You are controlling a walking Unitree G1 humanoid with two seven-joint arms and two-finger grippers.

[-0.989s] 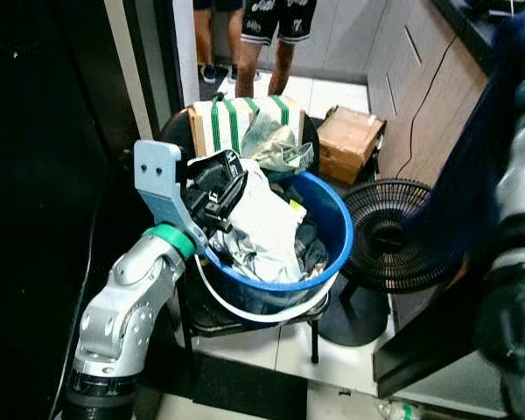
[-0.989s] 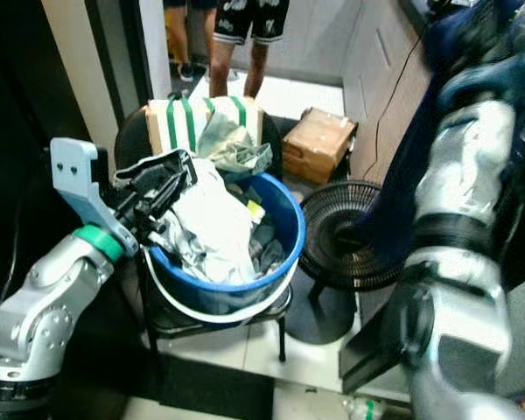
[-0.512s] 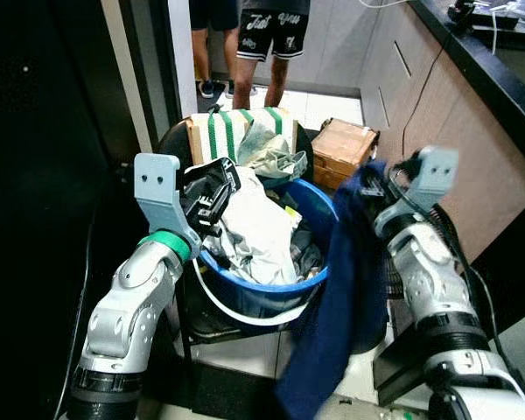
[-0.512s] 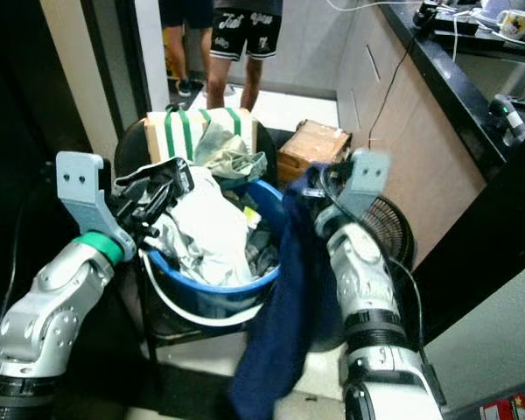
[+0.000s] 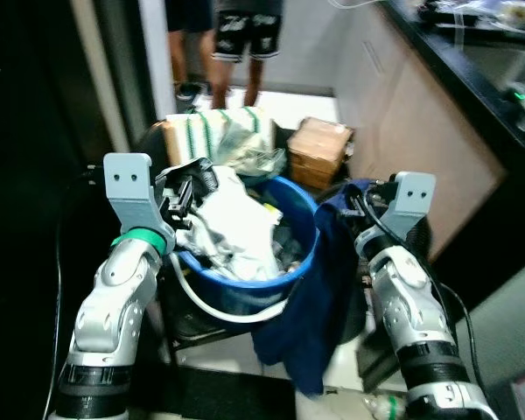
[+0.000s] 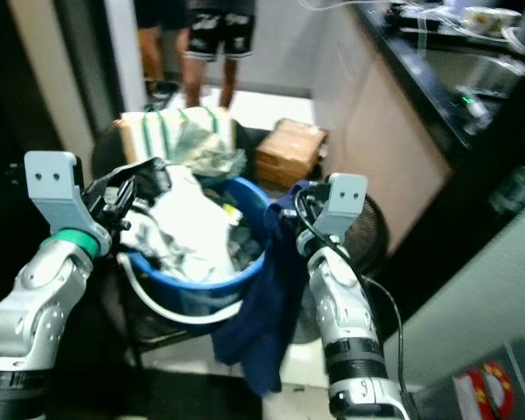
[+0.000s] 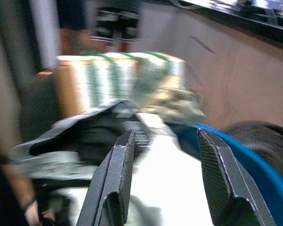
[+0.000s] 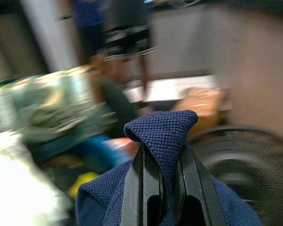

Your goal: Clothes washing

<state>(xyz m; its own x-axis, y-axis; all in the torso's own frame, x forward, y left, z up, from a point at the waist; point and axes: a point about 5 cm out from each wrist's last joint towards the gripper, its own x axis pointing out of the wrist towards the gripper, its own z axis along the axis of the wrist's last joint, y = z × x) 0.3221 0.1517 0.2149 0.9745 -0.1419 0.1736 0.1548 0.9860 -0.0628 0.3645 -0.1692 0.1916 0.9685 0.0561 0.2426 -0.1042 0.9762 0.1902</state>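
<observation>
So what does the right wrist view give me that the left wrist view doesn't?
Right wrist view: the right hand shut on a fold of the navy garment, with the fan behind it. Left wrist view: the left hand open over the white cloth heaped in the blue tub, just short of a dark garment. Both share the green-striped box, the crumpled pale garment and a person's legs at the back.
</observation>
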